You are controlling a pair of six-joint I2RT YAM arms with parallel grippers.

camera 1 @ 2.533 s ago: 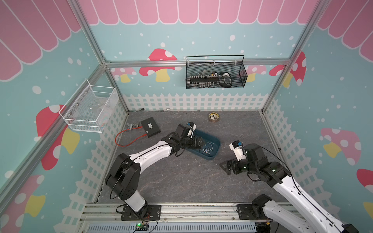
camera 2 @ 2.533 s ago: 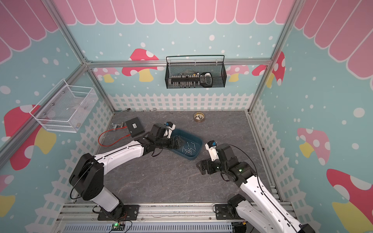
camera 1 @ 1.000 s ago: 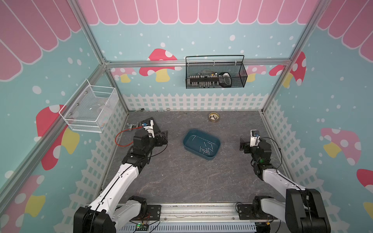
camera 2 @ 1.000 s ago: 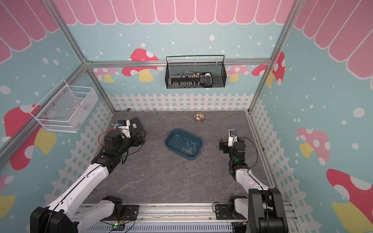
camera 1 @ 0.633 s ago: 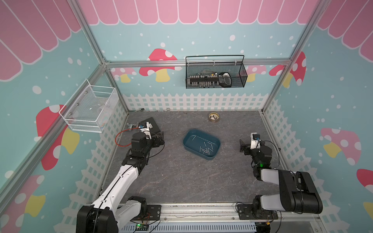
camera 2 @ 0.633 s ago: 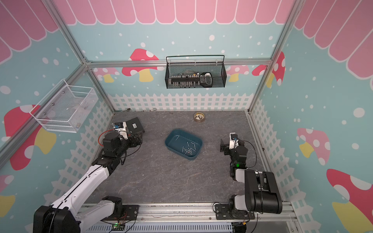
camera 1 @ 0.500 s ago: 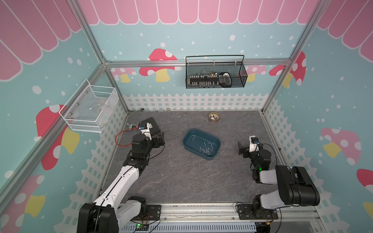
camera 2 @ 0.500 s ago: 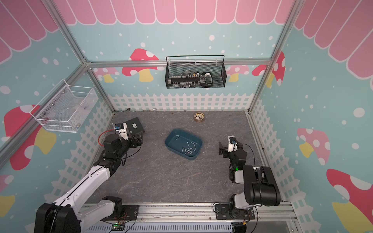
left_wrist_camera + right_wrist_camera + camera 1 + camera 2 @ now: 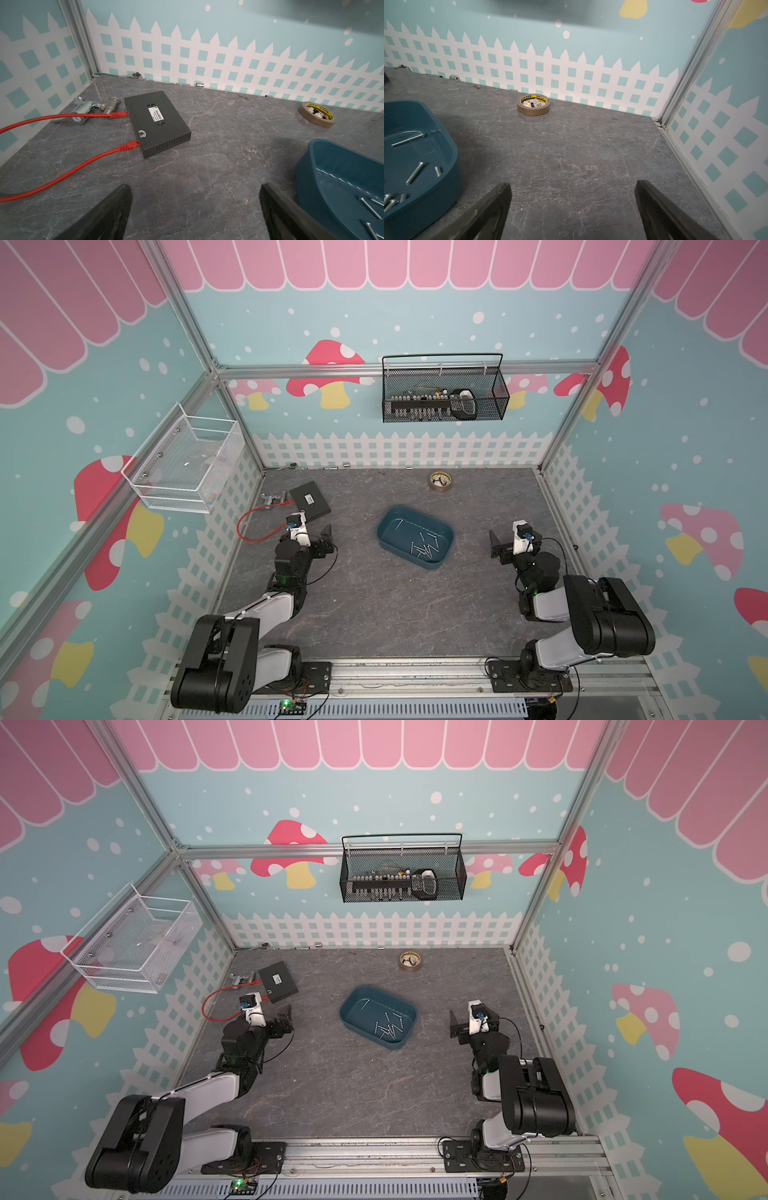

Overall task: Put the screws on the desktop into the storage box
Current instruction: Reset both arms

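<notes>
In the storage box [image 9: 430, 563] — screws [image 9: 423, 550] (scattered loosely).

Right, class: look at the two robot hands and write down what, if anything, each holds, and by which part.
Nothing is held: the left hand and the right hand both stand open and empty.

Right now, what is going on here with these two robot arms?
Nothing is being handled at this moment. The left arm and the right arm sit folded, one on each side of the storage box, apart from it. The left fingers and the right fingers stand wide open and empty. The screws lie inside the box, and I see none on the desktop, so the task looks finished.
</notes>
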